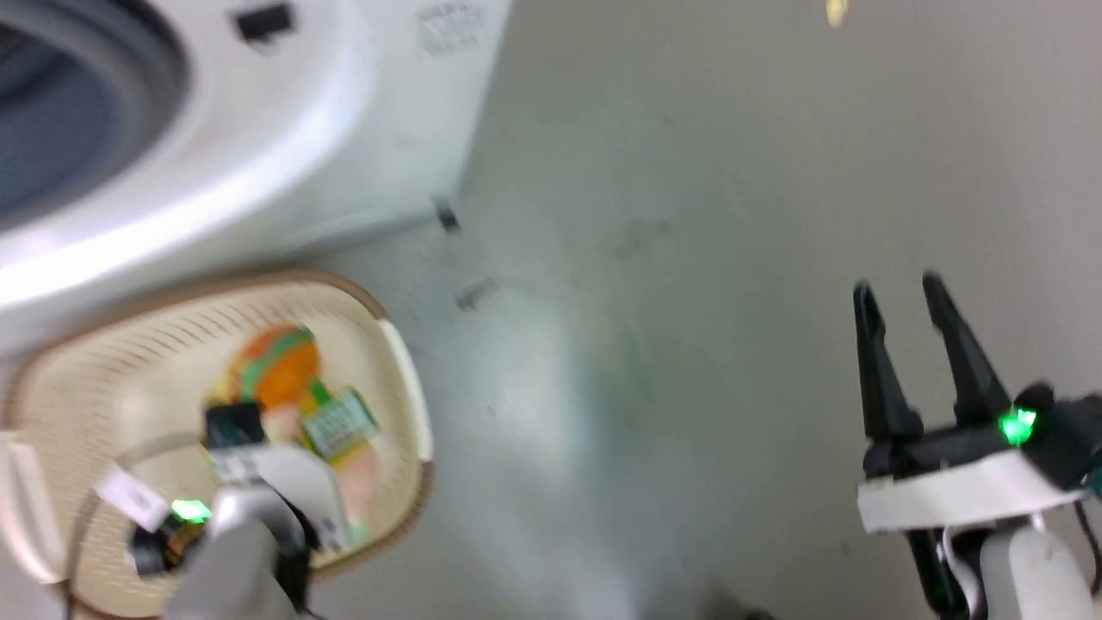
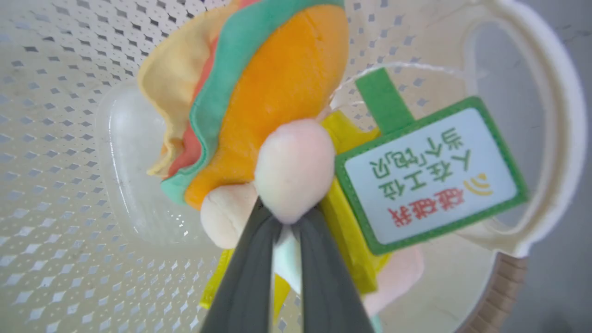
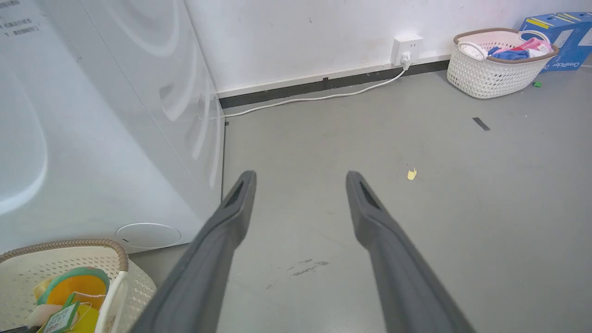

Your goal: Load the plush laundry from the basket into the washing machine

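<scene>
Near basket: the cream perforated plastic basket point(image 1: 284, 280) with a brown woven-look rim stands on the grey floor point(image 1: 689, 258), just beside the front of the large white washing machine point(image 1: 258, 129).
Its contents: one plush toy point(image 2: 277, 92) with an orange-and-green burger top, pale pink body and yellow parts lies inside. Its green-edged tag point(image 2: 430, 175) hangs beside it on a string.
Left hand point(image 2: 289, 215): down in the near basket, dark fingers closed narrowly on a pale pink limb of the toy.
Right hand point(image 1: 898, 288): well apart over bare floor, fingers spread wide, holding nothing.
Porthole point(image 1: 86, 86): grey-gasketed; its inside is too blurred to tell.
Far basket: a second pale basket point(image 3: 495, 69) with a brown rim stands by the wall next to a blue box point(image 3: 564, 27) and holds pink, blue and white clothes point(image 3: 518, 48).
Count: two baskets, one plush toy, one washing machine, two hands.
</scene>
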Controlling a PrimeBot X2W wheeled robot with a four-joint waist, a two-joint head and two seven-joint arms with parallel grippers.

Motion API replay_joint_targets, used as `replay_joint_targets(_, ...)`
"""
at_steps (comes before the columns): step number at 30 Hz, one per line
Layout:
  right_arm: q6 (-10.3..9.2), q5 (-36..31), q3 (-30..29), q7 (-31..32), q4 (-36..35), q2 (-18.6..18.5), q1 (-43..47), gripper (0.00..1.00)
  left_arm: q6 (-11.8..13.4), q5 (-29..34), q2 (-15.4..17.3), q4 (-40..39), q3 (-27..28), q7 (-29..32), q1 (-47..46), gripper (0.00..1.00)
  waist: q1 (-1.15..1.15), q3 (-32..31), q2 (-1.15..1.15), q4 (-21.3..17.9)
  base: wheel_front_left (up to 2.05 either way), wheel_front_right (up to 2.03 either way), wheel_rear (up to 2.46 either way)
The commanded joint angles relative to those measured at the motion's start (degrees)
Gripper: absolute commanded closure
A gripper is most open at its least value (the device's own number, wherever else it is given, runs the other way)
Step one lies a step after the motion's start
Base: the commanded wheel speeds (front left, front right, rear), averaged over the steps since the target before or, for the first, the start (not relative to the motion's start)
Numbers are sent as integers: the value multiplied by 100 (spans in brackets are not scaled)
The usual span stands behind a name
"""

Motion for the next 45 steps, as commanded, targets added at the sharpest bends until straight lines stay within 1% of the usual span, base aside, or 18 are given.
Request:
replay_joint_targets(1,-5,-78,-30,-27,34,-4,172,0,-66,-57,-100,53,24,-229,210,100,0,-1070,0,670,0,0,0)
replay_joint_targets(5,-5,-202,-44,-27,66,-4,543,0,-224,-129,-359,47,29,-628,615,100,0,-1696,0,956,0,0,0)
replay_joint_targets(8,-5,-276,-47,-27,75,-4,799,0,-335,-156,-512,-158,59,-726,934,100,0,-2078,0,1155,0,0,0)
replay_joint_targets(9,-5,-294,-63,-27,70,-4,875,0,-344,-139,-547,-335,77,-733,1034,100,0,-2190,0,1232,0,0,0)
replay_joint_targets(15,-5,-363,-95,-27,46,-4,1239,0,-295,54,-687,-2063,516,-739,1979,100,0,-2664,0,1529,0,0,0)
replay_joint_targets(18,-5,-396,-111,-27,33,-4,1354,0,-205,532,-696,-3065,601,-740,2429,100,0,-2809,0,1635,0,0,0)
replay_joint_targets(23,-5,-427,-129,-27,-4,-4,1414,0,-145,927,-844,-4588,971,-740,2935,100,0,-2884,0,1738,0,0,0)
replay_joint_targets(26,-5,-411,-122,-27,-62,-4,1358,0,-226,1134,-904,-5423,1101,-740,3002,100,0,-2764,0,1754,0,0,0)
replay_joint_targets(29,-5,-384,-82,-27,-131,-4,1232,0,-268,1335,-940,-6126,1186,-741,2860,100,0,-2510,0,1747,0,0,0)
replay_joint_targets(31,-5,-385,-44,-27,-159,-5,1150,0,-317,1424,-956,-6484,1213,-741,2681,100,0,-2312,0,1730,0,0,0)
replay_joint_targets(33,-5,-413,1,-27,-176,-28,1078,0,-347,1522,-962,-6675,1251,-741,2466,100,0,-2102,0,1703,0,0,0)
replay_joint_targets(35,-5,-399,36,-27,-194,-61,998,0,-369,1568,-952,-6696,1333,-741,2198,100,0,-1872,0,1651,0,0,0)
replay_joint_targets(38,-5,-333,51,-27,-234,-114,826,0,-380,1683,-789,-6503,1442,-741,1704,100,0,-1480,0,1518,0,0,0)
replay_joint_targets(41,-5,-243,40,-27,-277,-152,607,0,-369,1754,-540,-6207,1562,-686,1078,100,0,-1045,0,1352,0,0,0)
replay_joint_targets(45,-5,-121,30,-27,-307,-157,345,0,-380,1807,-128,-5805,1719,-240,105,100,0,-495,0,1133,0,0,0)
